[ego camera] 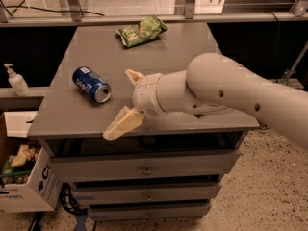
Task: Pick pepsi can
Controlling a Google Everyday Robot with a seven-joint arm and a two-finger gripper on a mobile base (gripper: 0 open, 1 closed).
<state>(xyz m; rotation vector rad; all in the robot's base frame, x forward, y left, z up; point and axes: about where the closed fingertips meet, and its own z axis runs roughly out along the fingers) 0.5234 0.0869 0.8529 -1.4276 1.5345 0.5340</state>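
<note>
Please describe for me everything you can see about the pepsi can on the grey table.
The pepsi can is a small blue metal can with pale lettering and silver ends. It lies on its side on the left part of the grey table, one silver end turned toward the front right. Only the table touches it. The gripper is just to its right, its fingers spread open, close to the can but apart from it.

I see pepsi can (90, 83) lying on its side, left part of tabletop (159, 47). Blue body, white lettering, silver end turned toward front right. Gripper (119, 104) just right of can, fingers (124, 123) spread wide, clear of it.
</note>
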